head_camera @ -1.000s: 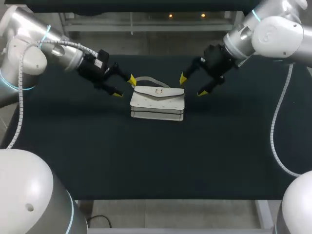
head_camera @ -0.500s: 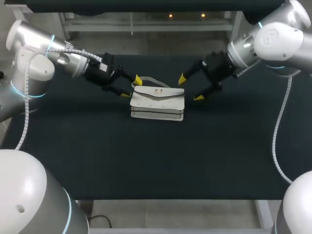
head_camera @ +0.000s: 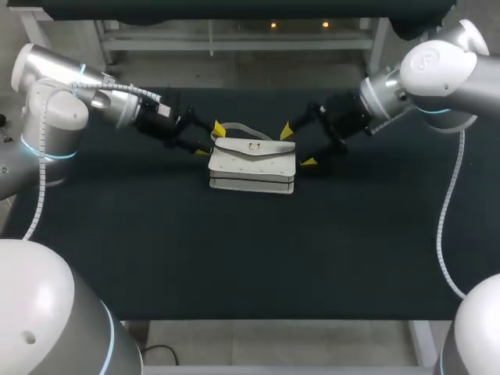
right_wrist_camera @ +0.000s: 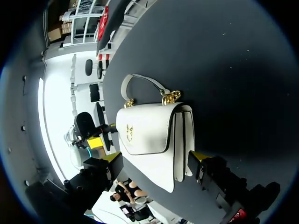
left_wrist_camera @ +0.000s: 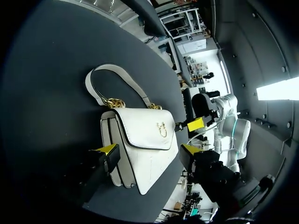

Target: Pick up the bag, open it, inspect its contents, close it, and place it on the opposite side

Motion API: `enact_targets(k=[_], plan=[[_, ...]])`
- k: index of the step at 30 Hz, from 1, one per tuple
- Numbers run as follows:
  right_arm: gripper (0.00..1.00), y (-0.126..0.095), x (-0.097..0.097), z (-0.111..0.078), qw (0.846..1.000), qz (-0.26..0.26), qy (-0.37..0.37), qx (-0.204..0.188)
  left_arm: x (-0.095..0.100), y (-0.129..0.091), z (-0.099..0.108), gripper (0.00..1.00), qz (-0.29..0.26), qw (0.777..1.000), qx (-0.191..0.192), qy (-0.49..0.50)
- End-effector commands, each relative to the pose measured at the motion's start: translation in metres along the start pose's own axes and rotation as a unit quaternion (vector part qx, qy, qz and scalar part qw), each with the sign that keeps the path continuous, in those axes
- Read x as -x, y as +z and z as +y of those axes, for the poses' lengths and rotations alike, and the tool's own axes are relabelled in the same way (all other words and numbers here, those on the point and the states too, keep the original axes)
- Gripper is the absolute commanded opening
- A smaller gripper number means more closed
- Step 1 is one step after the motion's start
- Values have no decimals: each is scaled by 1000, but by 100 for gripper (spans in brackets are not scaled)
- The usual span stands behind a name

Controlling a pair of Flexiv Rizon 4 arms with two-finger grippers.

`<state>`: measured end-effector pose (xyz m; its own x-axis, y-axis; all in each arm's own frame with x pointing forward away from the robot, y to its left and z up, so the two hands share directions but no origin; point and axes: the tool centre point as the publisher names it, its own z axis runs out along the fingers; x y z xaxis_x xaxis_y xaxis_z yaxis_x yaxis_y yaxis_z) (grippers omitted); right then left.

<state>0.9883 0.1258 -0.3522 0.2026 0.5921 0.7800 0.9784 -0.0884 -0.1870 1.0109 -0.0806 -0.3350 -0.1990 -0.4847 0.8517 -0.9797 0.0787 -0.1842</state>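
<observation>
We see the white bag resting in the middle of the dark worktop. Its flap is shut, with a gold clasp on it, and its strap curves off the far side. Our left end effector sits at the bag's left end with its fingers spread wide, one yellow tip by the far corner and one beside the left edge, gripping nothing. Our right end effector sits at the bag's right end, likewise wide open and empty. From each wrist view the bag lies between the spread fingers; we cannot tell whether any tip touches it.
</observation>
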Motion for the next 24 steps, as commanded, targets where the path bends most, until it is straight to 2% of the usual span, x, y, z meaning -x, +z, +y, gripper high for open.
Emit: enact_targets(k=[1,8,11,18,24], plan=[[87,6,1,8,1000,8,0,-11,11,7,-9,85,15,1000,4,-3],[76,12,-1,10,1000,22,5,-17,15,14,-14,80,33,999,8,-12],[73,14,-1,11,1000,24,6,-19,16,16,-15,73,43,999,10,-17],[77,19,2,10,999,24,9,-23,15,21,-15,62,57,998,24,-34],[82,23,5,9,999,25,14,-26,20,26,-13,64,57,995,34,-68]])
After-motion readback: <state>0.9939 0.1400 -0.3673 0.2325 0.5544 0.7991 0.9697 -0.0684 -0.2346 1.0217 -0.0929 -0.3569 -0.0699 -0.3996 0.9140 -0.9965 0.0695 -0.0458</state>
